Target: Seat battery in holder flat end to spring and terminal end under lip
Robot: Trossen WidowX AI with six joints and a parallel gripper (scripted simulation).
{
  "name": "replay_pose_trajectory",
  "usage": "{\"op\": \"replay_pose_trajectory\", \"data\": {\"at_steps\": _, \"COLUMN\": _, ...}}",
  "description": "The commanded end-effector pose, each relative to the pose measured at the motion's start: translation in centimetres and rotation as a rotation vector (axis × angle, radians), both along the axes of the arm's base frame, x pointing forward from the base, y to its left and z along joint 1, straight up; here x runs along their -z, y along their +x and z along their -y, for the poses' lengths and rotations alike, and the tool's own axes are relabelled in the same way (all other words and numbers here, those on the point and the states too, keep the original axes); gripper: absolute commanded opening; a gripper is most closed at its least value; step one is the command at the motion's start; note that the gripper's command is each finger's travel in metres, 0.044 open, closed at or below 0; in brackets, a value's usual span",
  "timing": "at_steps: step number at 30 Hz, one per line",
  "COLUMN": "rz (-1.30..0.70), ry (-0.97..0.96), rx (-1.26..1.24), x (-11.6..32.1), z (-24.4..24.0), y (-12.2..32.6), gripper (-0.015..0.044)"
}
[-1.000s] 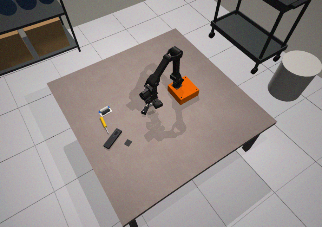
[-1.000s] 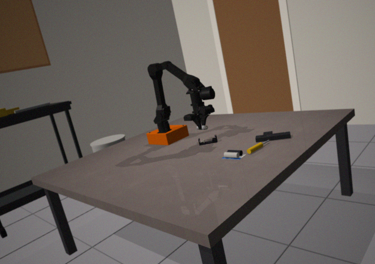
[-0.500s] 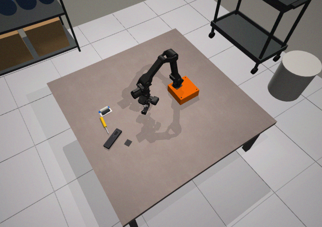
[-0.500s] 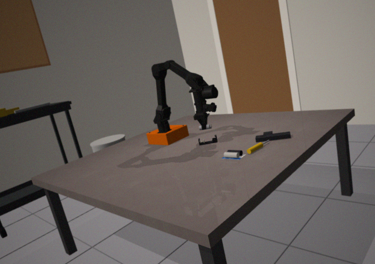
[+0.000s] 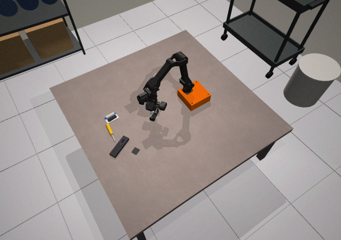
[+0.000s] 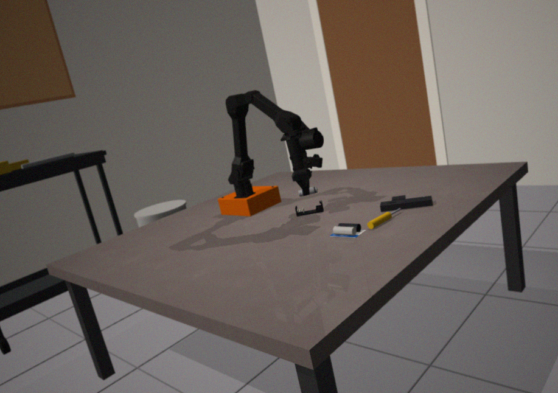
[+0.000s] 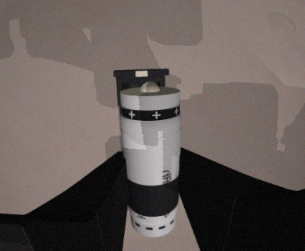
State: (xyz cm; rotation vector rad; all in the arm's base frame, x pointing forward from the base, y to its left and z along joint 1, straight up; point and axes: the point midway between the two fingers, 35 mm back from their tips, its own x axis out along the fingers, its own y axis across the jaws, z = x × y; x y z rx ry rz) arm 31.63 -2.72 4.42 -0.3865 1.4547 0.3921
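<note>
My gripper (image 6: 306, 191) (image 7: 150, 159) is shut on a white battery (image 6: 313, 190) (image 7: 153, 136) with black bands. It holds the battery about level above the black holder (image 5: 153, 118) (image 6: 312, 213) (image 7: 122, 73), with a visible gap in the exterior view. In the wrist view the battery's domed terminal end points up the frame, towards the holder's end wall with a pale contact. The battery and holder look about parallel there, and the battery hides most of the holder. In the exterior view the pale spring shows at the holder's left end, and a taller end stands at its right.
A card with a white and a dark cylinder (image 5: 111, 116) (image 6: 344, 230), a yellow screwdriver (image 5: 109, 129) (image 6: 378, 220), a black remote-like case (image 5: 118, 147) (image 6: 414, 203) and a small dark square (image 5: 135, 151) lie nearby. The arm stands on an orange base (image 5: 200, 94) (image 6: 263, 201).
</note>
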Motion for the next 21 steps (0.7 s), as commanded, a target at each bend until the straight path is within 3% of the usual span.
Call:
{"op": "replay_pose_trajectory", "data": {"at_steps": 1, "rz": 0.042, "ry": 0.027, "rx": -0.004, "x": 0.9, "z": 0.0, "y": 0.1, "gripper": 0.0077}}
{"op": "replay_pose_trajectory", "data": {"at_steps": 21, "rz": 0.201, "ry": 0.117, "rx": -0.001, "x": 3.5, "z": -0.1, "y": 0.2, "gripper": 0.0077}}
